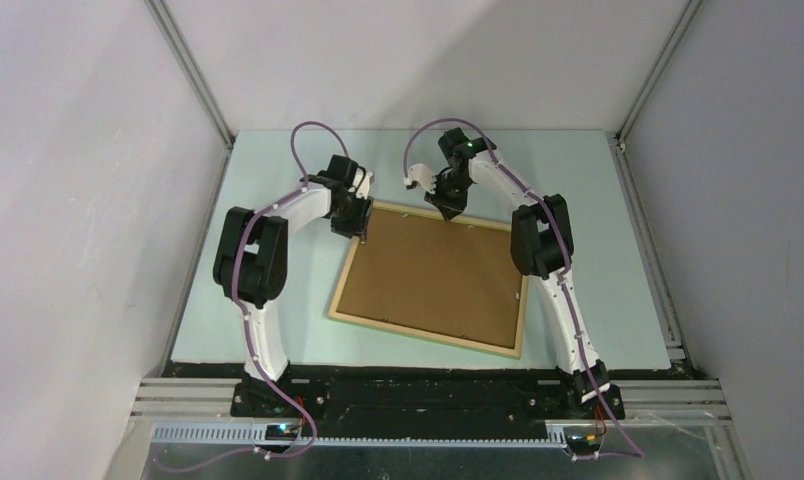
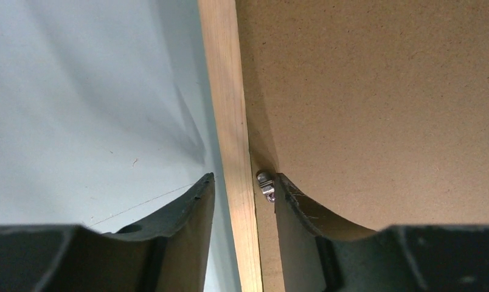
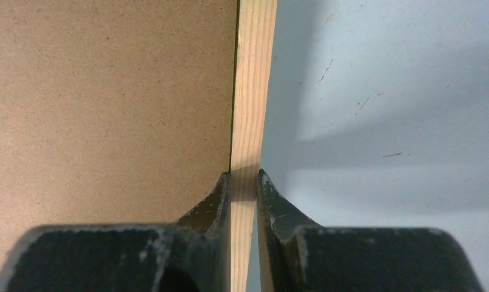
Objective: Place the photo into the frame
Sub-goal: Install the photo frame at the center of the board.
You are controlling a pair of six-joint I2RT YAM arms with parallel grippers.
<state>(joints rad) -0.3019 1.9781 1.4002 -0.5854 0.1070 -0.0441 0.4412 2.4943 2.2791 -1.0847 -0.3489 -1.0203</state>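
Frame (image 1: 428, 335): back-up on table (image 1: 278, 200), backing board (image 1: 433, 275) seated. Photo: I can't see it; loaded or not, unknown. Right gripper (image 3: 243, 175) clamps the far rail; left gripper (image 2: 243, 179) straddles the side rail, jaws apart.

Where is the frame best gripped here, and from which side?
Grip the frame by its narrow wooden rail, from above, a finger either side. It lies flat, the backing board filling its middle; only the rail offers a pinchable edge, as the right gripper shows.

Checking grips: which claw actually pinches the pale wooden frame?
The right claw; it clamps the pale wooden frame, while the left claw straddles it with gaps.
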